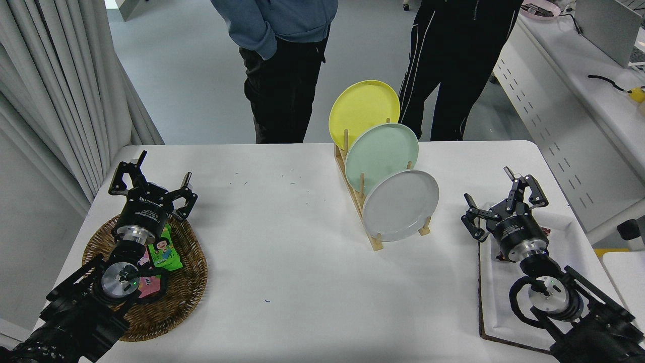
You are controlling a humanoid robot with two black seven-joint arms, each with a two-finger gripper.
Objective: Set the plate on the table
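Note:
The light grey plate point(400, 205) stands on edge in the front slot of a wooden rack point(359, 197) on the white table point(282, 262). Behind it in the rack stand a mint green plate point(379, 154) and a yellow plate point(360, 110). My right gripper point(500, 200) is open and empty, to the right of the grey plate and apart from it, above the white tray. My left gripper point(151, 181) is open and empty, parked at the lower left over a wicker basket.
A wicker basket point(187, 282) with snack packets point(164, 252) sits at the front left. A white tray with a dark rim point(496, 302) lies at the front right. Two people point(282, 60) stand at the table's far side.

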